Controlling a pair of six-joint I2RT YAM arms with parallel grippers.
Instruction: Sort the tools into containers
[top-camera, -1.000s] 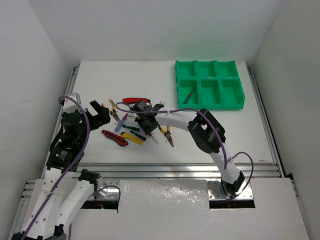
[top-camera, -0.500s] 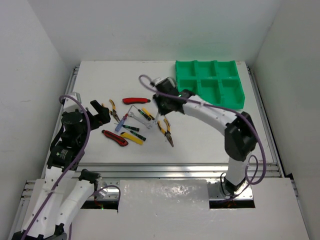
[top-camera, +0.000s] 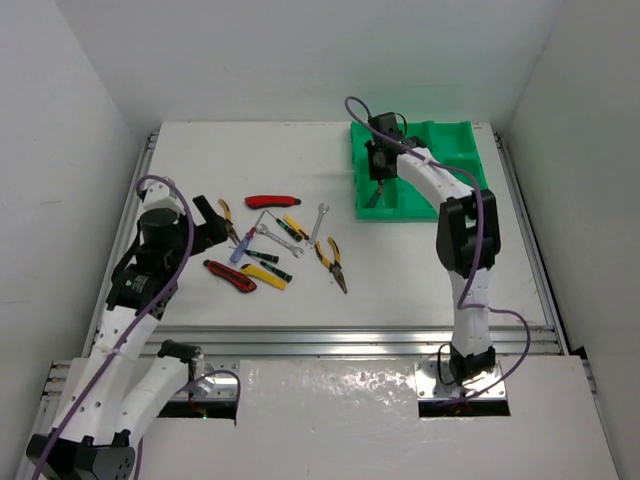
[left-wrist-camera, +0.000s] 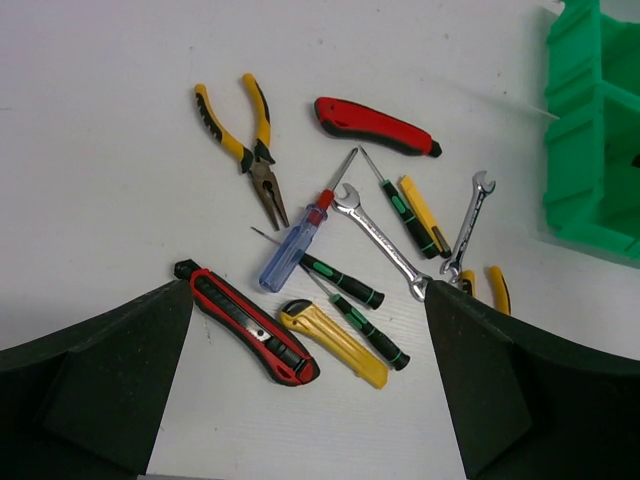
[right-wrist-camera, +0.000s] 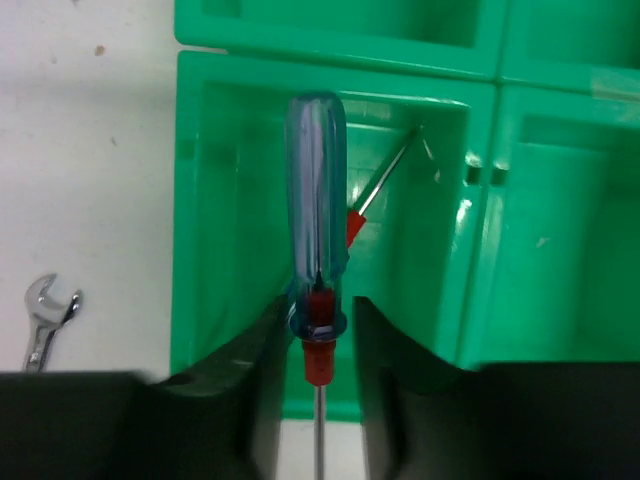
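Observation:
My right gripper is opening to let go of a blue clear-handled screwdriver, held over the near-left compartment of the green containers tray. Another screwdriver leans inside that compartment. From above, the right gripper hangs over the tray's left side. The other tools lie in a cluster left of centre: yellow-handled pliers, a red utility knife, a blue screwdriver, a silver wrench, a red-black knife, a yellow knife. My left gripper hovers open above them, touching nothing.
A second pair of yellow pliers lies right of the cluster, and a small wrench lies on the table left of the tray. White walls enclose the table on three sides; a metal rail runs along the near edge.
My right arm has carried the blue screwdriver from the tool cluster up and right to the green tray. The left arm has shifted slightly toward the cluster, jaws still open.

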